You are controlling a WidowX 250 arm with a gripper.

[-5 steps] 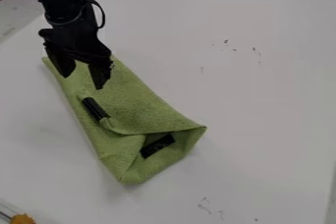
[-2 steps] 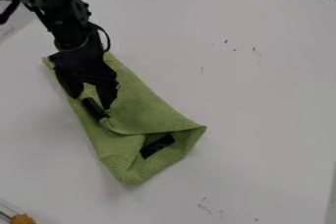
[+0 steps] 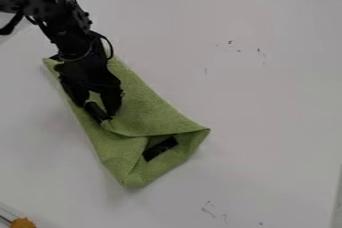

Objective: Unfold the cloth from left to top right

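Cloth: the green cloth (image 3: 147, 107) was spread at a slant over the left and middle of the white table (image 3: 274, 92), folded into a long, flat bundle.
Pincer: the pincer (image 3: 95, 105) was held over the upper part of the cloth, its two fingers parted; whether any fabric was touched could not be told.
Dark strip: a narrow dark strip (image 3: 99, 114) was seen on the cloth, close by the fingertips.
Black patch: a black patch (image 3: 160, 149) was framed by the turned folds at the lower end.
Handling: the cloth was judged light, soft and limp, not fragile, with enough nap not to be slippery; it was likely to be creased or dragged whole if pulled flat.
Hold: the raised edge beside the dark strip was judged the best place to be taken, with only the top layer pinched; if both layers were caught, nothing would be opened.
Next: the pincer was to be lowered, closed on that edge, lifted, and the layer carried towards the top right.
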